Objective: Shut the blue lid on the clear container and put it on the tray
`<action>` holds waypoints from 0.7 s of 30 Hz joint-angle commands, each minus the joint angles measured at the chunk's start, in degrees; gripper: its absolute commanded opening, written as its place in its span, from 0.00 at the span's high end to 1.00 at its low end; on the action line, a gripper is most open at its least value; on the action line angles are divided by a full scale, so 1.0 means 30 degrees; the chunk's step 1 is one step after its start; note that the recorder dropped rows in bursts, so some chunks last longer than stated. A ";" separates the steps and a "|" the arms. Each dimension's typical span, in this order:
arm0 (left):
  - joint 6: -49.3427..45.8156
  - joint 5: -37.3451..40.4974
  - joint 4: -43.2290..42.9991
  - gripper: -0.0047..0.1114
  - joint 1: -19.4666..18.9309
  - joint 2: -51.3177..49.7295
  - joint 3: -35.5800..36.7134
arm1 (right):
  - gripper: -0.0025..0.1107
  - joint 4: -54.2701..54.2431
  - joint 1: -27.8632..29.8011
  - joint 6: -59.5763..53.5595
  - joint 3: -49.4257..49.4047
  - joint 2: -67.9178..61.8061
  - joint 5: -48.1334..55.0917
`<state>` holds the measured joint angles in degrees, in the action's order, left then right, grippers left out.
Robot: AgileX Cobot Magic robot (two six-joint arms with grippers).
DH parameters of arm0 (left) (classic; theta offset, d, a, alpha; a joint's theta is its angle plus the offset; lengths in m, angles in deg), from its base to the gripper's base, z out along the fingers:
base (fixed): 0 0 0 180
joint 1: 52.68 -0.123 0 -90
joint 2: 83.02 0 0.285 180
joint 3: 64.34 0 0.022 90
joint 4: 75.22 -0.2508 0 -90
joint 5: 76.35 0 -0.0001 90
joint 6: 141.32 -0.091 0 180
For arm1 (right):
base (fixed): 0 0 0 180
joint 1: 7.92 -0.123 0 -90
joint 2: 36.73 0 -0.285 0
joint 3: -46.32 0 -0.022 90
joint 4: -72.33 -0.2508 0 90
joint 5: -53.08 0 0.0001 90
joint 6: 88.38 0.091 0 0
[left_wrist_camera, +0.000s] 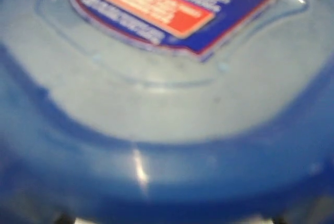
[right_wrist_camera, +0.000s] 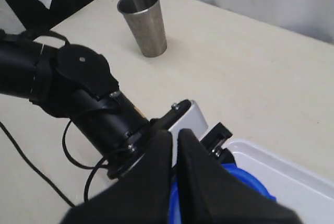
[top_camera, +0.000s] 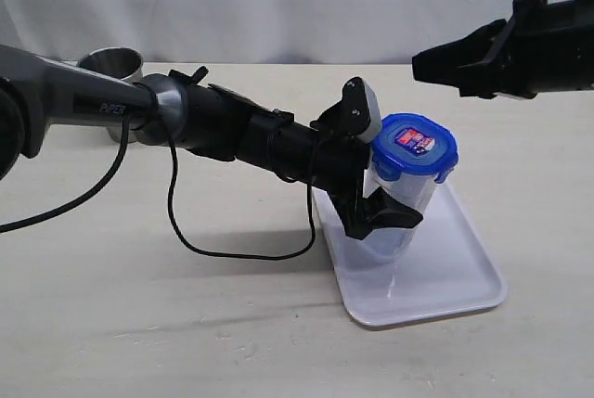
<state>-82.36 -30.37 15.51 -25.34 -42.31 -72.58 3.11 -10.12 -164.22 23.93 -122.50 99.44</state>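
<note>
Exterior view: left claw (top_camera: 394, 201) clamped on clear container (top_camera: 415, 189) over tray (top_camera: 455, 279), right claw (top_camera: 419, 64) together, metal cup (top_camera: 111, 64) behind

The blue lid (left_wrist_camera: 167, 104) fills the left wrist view, out of focus and cut off on every side. The print on its sticker (left_wrist_camera: 172, 10) is too smeared to read. In the exterior view, the near finger of the left claw (top_camera: 397, 201) covers the middle of the clear container (top_camera: 415, 189) and the far finger is hidden behind it. Whether the container's foot touches the tray (top_camera: 455, 277) cannot be told. The left arm (top_camera: 232, 129) hides the lower part of the steel cup (top_camera: 111, 62), and the right arm (top_camera: 548, 41) runs off the picture's edge. In the right wrist view, the right claw (right_wrist_camera: 175, 145) covers most of the lid, and the tray is cut by the edge.
</note>
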 commanded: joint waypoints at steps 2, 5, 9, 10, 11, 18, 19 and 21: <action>-0.0543 -0.1091 -0.0923 0.96 -0.0189 0.0216 0.0201 | 0.94 -0.0124 0.0016 0.0080 0.0167 0.1592 -0.0897; -0.0543 -0.2418 -0.2366 0.96 -0.0261 0.1544 0.0201 | 0.94 -0.0124 0.0016 0.0080 0.0167 0.1797 -0.1077; -0.0185 -0.4722 -0.5586 0.96 -0.0224 0.3626 0.0201 | 0.94 -0.0124 0.0050 0.0038 0.0167 0.2350 -0.3092; -0.0185 -0.5123 -0.6168 0.96 -0.0224 0.4010 0.0201 | 0.94 -0.0124 0.0050 0.0038 0.0167 0.2560 -0.3907; -0.0185 -0.5652 -0.6897 0.96 -0.0224 0.4335 0.0201 | 0.94 -0.0124 0.0050 0.0038 0.0167 0.2839 -0.4660; -0.0561 -0.9520 -1.4738 0.96 -0.0055 0.5433 0.0201 | 0.94 -0.0073 0.0050 0.0143 0.0133 0.4048 -0.5604; -0.0561 -0.9953 -1.6353 0.96 0.0009 0.5448 0.0201 | 0.94 -0.0073 0.0050 0.0143 0.0133 0.4139 -0.5672; -0.0561 -1.1037 -1.9902 0.96 0.0279 0.5448 0.0201 | 0.94 0.0023 0.0050 0.0143 0.0133 0.4141 -0.6031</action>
<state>-82.36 -58.73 -32.77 -25.51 -26.80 -71.91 2.77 -10.12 -164.00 24.19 -110.54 82.81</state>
